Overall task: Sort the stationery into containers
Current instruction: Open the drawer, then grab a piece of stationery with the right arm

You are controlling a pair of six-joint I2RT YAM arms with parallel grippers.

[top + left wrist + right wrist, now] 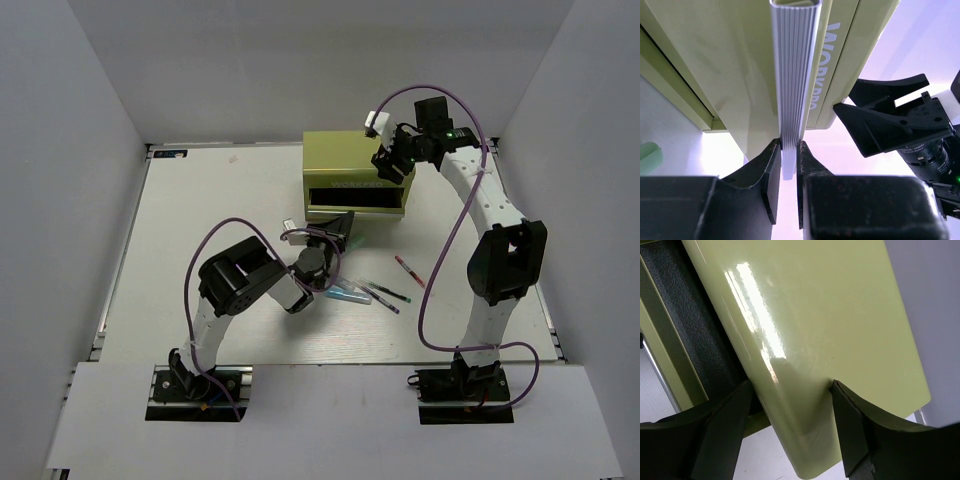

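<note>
Left wrist view: the left fingers (767,172) are drawn narrow and clamp the lower end of a ribbed silver handle (796,70), which runs up the centre of the frame. Behind the handle is the lime-green front of the toolbox (735,70), with raised lettering just right of the bar. At the right of the frame the right fingers (875,125) show, black and spread, close to the toolbox's edge.

Right wrist view: these fingers stand wide, one on each side of a glossy green toolbox panel that ends in a rounded corner at the bottom of the frame. The panel fills the gap and passes behind the right-hand finger. Whether the pads press on it cannot be told.

Top external view: the toolbox sits at upper centre on the table (200,200). The right arm reaches its upper right corner and the left arm meets its front at mid-frame. The stationery lies on the table below the toolbox, apart from it: a red pen (409,270), dark pens (385,294) and a mint-green highlighter (350,296) partly hidden by the left wrist.
</note>
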